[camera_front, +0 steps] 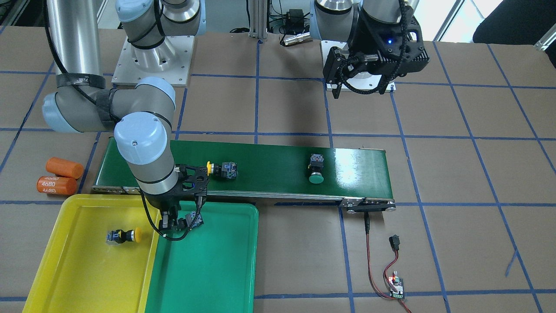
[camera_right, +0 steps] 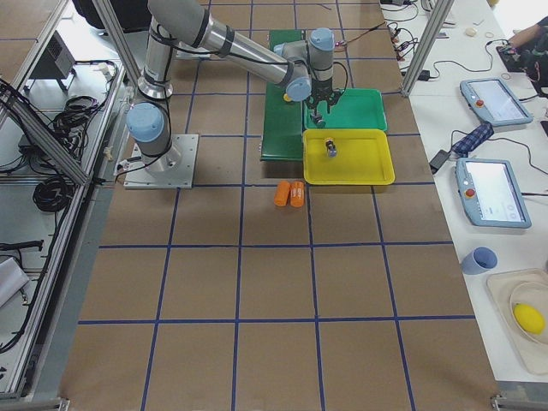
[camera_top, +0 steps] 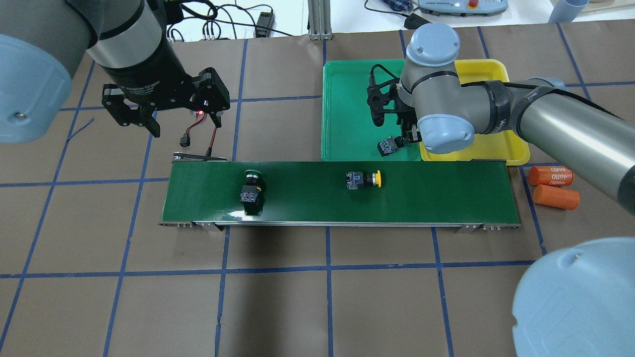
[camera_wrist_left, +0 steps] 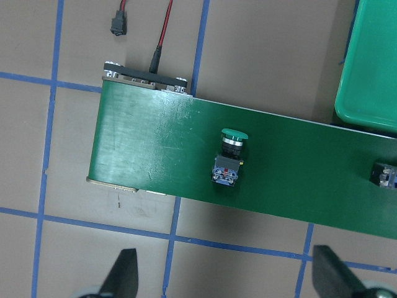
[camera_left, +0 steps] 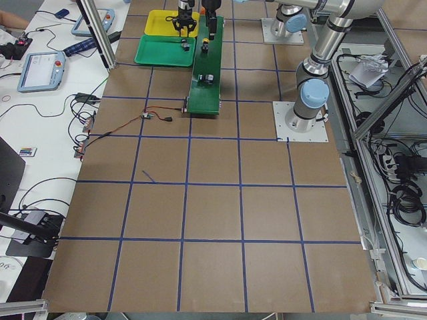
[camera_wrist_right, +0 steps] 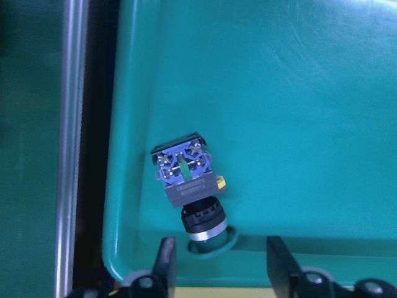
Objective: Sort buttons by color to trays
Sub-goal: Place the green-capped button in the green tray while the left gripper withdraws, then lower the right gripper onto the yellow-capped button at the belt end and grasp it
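In the green tray (camera_front: 217, 269), near its corner by the belt, lies a green button (camera_wrist_right: 189, 180) on its side. My right gripper (camera_wrist_right: 219, 245) hangs just above it, open, fingers apart on either side of the cap without touching it. A yellow button (camera_front: 124, 236) rests in the yellow tray (camera_front: 65, 269). On the belt lie another yellow button (camera_top: 363, 179) and another green button (camera_wrist_left: 229, 158). My left gripper (camera_wrist_left: 226, 273) is open and empty, held high over the table beside the belt's end.
The dark-green conveyor belt (camera_front: 269, 165) runs along the trays' edge. Two orange cylinders (camera_front: 61, 176) lie beside the belt's end near the yellow tray. A small circuit board (camera_front: 396, 287) with red and black wires sits on the table at the belt's other end.
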Robot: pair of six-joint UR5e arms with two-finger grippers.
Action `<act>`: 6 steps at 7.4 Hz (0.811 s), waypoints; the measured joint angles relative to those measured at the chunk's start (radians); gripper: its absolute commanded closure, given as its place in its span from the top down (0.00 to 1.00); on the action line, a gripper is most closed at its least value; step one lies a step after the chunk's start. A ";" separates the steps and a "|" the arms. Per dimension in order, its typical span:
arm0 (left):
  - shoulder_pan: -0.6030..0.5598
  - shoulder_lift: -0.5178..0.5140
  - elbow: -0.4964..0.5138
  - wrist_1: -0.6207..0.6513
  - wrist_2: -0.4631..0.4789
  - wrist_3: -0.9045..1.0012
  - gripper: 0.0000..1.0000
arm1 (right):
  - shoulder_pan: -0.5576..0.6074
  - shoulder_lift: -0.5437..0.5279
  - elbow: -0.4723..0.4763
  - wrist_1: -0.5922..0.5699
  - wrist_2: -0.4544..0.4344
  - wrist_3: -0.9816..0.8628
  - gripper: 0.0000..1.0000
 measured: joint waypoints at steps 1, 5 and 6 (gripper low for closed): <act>0.014 0.002 0.002 -0.001 -0.001 0.021 1.00 | -0.002 -0.005 0.003 0.005 -0.003 -0.003 1.00; 0.028 0.011 0.001 -0.001 0.000 0.033 1.00 | -0.046 -0.117 0.084 0.053 -0.013 -0.017 1.00; 0.032 0.014 0.005 0.002 0.005 0.035 1.00 | -0.059 -0.164 0.138 0.053 -0.014 -0.017 1.00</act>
